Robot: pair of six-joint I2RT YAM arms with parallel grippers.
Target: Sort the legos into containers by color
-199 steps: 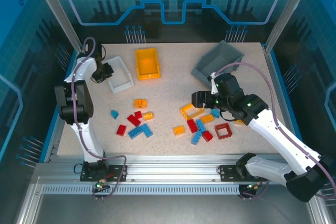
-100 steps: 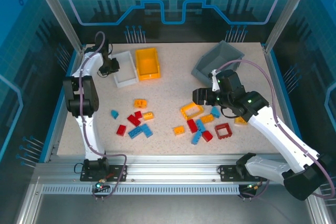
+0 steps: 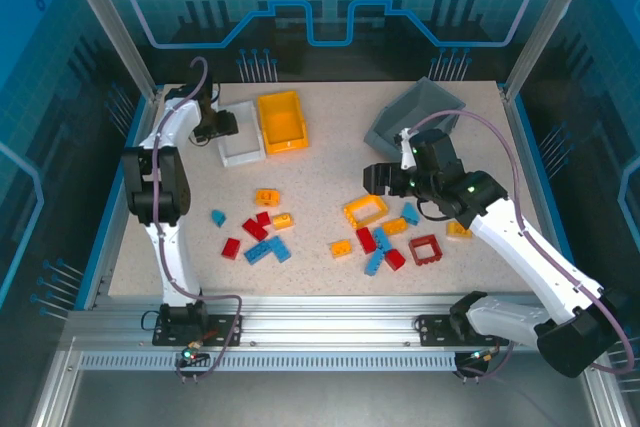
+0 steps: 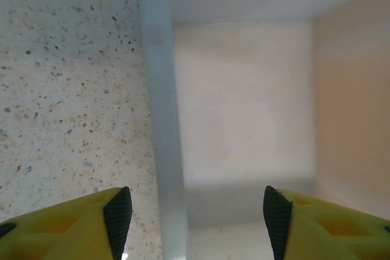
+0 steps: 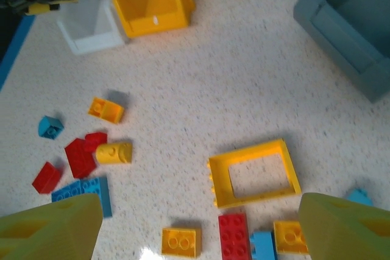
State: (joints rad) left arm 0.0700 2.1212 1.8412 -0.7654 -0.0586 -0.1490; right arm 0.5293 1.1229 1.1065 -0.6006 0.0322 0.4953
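The white bin (image 3: 240, 157) sits beside the yellow bin (image 3: 283, 144) at the back left. My left gripper (image 3: 225, 125) is open, its jaws straddling the white bin's left wall (image 4: 161, 120) without touching it. The left gripper (image 4: 198, 217) holds nothing, and the bin's floor (image 4: 244, 108) is bare. My right gripper (image 3: 378, 179) hovers open and empty (image 5: 198, 211) above a yellow frame brick (image 5: 253, 172). Red, blue and yellow legos lie in two loose clusters, one round (image 3: 262, 237) and one round (image 3: 395, 237). A red frame brick (image 3: 425, 248) lies on the right.
The dark grey bin (image 3: 415, 112) stands tilted at the back right, close behind the right arm. The right wrist view has its corner (image 5: 347, 22) at the upper right. Bare tabletop (image 3: 320, 172) lies between the bins and the bricks.
The left gripper has pushed the white bin right and back until it stands against the yellow bin. The right gripper barely moved.
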